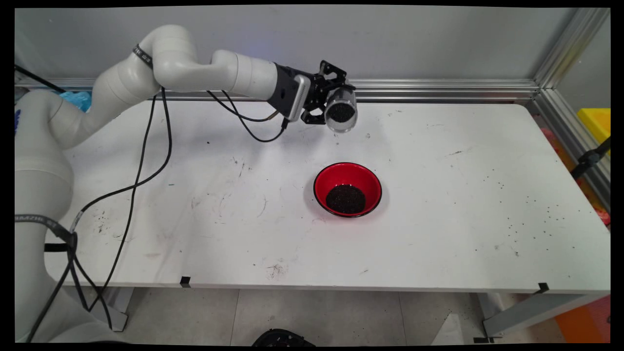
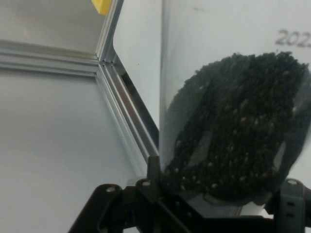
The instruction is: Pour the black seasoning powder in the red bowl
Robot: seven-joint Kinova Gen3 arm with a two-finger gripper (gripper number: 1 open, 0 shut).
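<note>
White table [image 1: 438, 234] under a grey wall; black two-finger gripper [image 1: 327, 100] clamps a clear plastic cup of dark granules [image 1: 341, 111], tipped sideways and raised beyond the red bowl [image 1: 347, 189], which holds dark grains; it looks like mid-pour or transport.

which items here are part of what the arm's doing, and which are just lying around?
In play:
- end effector, shut on the clear cup of dark granules, held tipped on its side above the table
- red bowl, also holding dark granules, nearer the camera than the cup

Lying about:
- scattered grains on the white table
- yellow bin, off the table
</note>
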